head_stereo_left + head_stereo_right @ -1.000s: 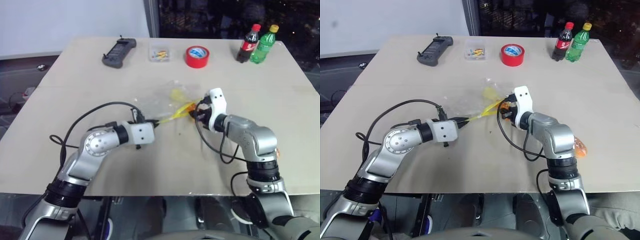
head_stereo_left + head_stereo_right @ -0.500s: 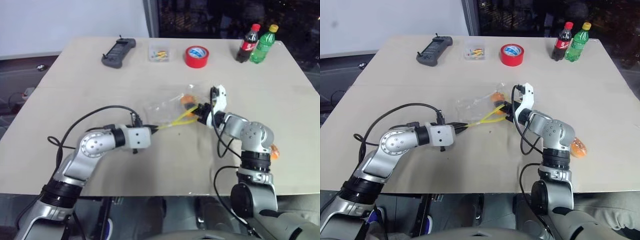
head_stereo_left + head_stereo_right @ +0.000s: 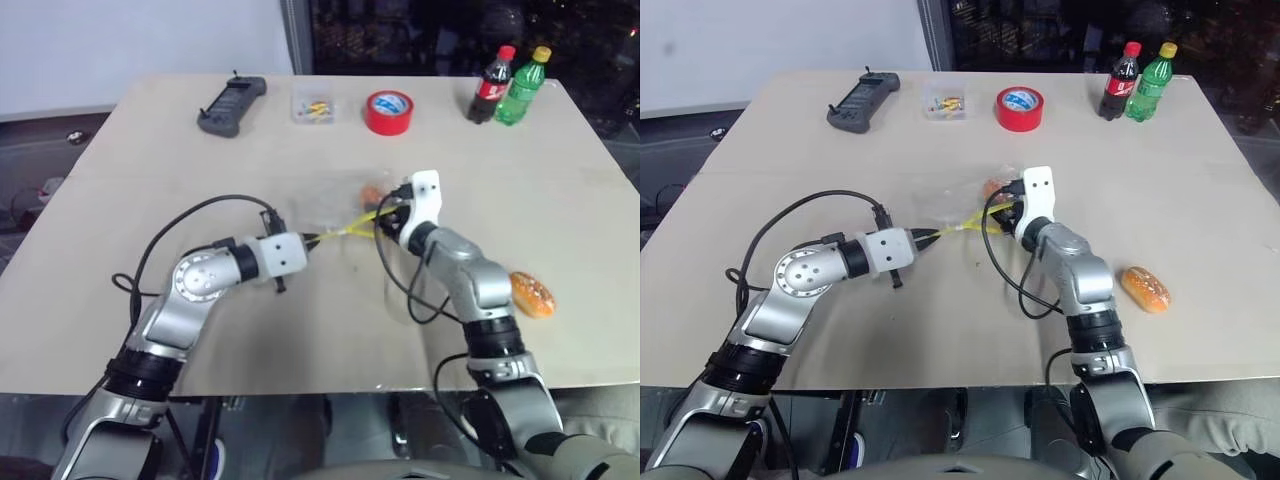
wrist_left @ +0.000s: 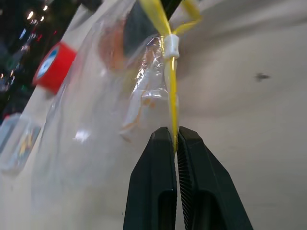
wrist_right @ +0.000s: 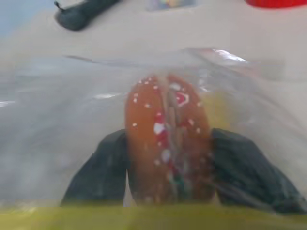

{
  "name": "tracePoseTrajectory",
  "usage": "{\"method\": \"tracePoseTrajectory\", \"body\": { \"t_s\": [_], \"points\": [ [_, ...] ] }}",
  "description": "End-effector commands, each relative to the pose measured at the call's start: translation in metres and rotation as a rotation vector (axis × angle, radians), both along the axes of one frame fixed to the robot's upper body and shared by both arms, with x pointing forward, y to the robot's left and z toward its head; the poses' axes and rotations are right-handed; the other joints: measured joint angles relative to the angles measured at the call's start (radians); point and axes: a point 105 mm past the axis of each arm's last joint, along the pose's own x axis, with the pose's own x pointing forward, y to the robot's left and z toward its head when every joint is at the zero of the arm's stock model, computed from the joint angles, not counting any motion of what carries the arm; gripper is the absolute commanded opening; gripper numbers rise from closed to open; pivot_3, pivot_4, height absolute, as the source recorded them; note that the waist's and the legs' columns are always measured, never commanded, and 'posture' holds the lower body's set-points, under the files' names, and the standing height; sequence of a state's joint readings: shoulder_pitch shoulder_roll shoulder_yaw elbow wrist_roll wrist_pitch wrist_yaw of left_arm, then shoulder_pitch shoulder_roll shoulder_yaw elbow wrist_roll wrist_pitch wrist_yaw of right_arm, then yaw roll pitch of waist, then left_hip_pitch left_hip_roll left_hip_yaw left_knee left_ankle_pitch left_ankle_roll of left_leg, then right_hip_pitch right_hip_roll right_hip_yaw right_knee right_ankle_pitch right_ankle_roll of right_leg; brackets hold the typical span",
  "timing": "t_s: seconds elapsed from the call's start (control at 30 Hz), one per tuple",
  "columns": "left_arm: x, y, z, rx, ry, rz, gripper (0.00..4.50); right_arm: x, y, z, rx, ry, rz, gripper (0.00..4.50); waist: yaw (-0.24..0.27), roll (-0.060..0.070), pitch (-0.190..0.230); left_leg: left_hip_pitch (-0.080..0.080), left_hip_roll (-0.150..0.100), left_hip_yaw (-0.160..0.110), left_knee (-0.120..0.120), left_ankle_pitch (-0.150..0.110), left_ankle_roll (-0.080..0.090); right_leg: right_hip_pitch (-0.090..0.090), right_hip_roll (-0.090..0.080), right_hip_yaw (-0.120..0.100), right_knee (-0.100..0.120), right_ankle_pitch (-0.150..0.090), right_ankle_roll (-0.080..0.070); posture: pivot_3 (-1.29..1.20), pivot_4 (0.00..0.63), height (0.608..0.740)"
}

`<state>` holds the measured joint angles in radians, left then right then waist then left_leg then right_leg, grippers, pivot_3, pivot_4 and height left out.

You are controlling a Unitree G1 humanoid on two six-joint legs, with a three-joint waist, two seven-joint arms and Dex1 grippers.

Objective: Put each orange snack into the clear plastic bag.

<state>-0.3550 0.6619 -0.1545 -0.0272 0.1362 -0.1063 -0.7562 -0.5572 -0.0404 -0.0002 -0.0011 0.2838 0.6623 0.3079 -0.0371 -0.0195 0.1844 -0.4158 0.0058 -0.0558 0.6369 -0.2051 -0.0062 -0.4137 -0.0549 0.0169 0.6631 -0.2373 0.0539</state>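
Left hand (image 4: pixel 173 143) clamped on yellow seal strip (image 4: pixel 171 103) of clear plastic bag (image 3: pixel 335 200), mouth toward right hand (image 3: pixel 1012 212). Right fingers (image 5: pixel 103 170) apart astride orange snack (image 5: pixel 165 143) inside bag, long axis along them. Second snack (image 3: pixel 532 293) on tabletop (image 3: pixel 200 160), lying crosswise.

The clear plastic bag (image 3: pixel 335 200), crinkled and transparent, is held up off the surface (image 3: pixel 150 160) by its yellow seal strip (image 4: pixel 171 100), which is stretched taut. One orange snack (image 5: pixel 168 139), orange-brown with pale speckles, is seen inside the bag's mouth. The other orange snack (image 3: pixel 533 294) lies alone on the surface, well apart from the bag.
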Motion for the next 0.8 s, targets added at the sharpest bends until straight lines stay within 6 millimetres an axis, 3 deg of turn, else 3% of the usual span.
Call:
{"method": "tracePoseTrajectory", "body": {
  "t_s": [0.03, 0.17, 0.27, 0.4, 0.6, 0.8],
  "points": [
    [0.009, 0.0, 0.016, -0.043, -0.048, 0.043, 0.0, -0.024, -0.011, 0.028, 0.026, -0.086, 0.074, 2.73, 0.002, 0.0, 0.0, 0.0, 0.0, 0.0, 0.0, 0.0, 0.0, 0.0, 0.0, 0.0, 0.0, 0.0, 0.0, 0.0, 0.15, 0.719],
    [0.011, -0.006, 0.016, -0.061, -0.045, 0.04, 0.0, -0.043, -0.028, 0.033, -0.02, -0.1, 0.09, 2.73, -0.002, 0.0, 0.0, 0.001, 0.0, 0.0, 0.0, 0.0, 0.0, 0.0, 0.0, 0.0, 0.0, 0.0, 0.0, 0.0, 0.15, 0.719],
    [0.011, -0.013, 0.02, -0.098, -0.044, 0.02, 0.0, -0.037, -0.039, 0.028, -0.042, -0.074, 0.011, 2.73, -0.004, 0.0, 0.0, 0.001, 0.0, 0.0, 0.0, 0.0, 0.0, 0.0, 0.0, 0.0, 0.0, 0.0, 0.0, 0.0, 0.15, 0.719],
    [-0.001, -0.027, 0.017, -0.135, -0.015, -0.067, 0.0, -0.016, -0.028, 0.016, -0.073, -0.055, -0.071, 4.46, -0.007, 0.0, 0.0, 0.002, 0.001, 0.001, 0.0, 0.0, 0.0, 0.0, 0.001, 0.001, 0.0, 0.0, 0.0, 0.0, 0.15, 0.719],
    [-0.008, -0.025, 0.011, -0.129, 0.009, -0.065, 0.0, 0.003, -0.01, 0.016, -0.026, -0.045, -0.098, 4.46, -0.001, 0.0, 0.0, 0.001, 0.001, 0.002, 0.0, 0.0, 0.0, 0.0, 0.0, 0.002, 0.0, 0.0, 0.0, 0.0, 0.15, 0.719],
    [-0.001, -0.013, 0.015, -0.168, 0.015, 0.019, 0.0, -0.023, -0.02, 0.031, -0.02, -0.1, 0.011, 4.46, 0.009, 0.0, 0.0, 0.0, 0.0, 0.001, 0.0, 0.0, 0.0, 0.0, 0.0, 0.001, 0.0, 0.0, 0.0, 0.0, 0.15, 0.719]
  ]
}}
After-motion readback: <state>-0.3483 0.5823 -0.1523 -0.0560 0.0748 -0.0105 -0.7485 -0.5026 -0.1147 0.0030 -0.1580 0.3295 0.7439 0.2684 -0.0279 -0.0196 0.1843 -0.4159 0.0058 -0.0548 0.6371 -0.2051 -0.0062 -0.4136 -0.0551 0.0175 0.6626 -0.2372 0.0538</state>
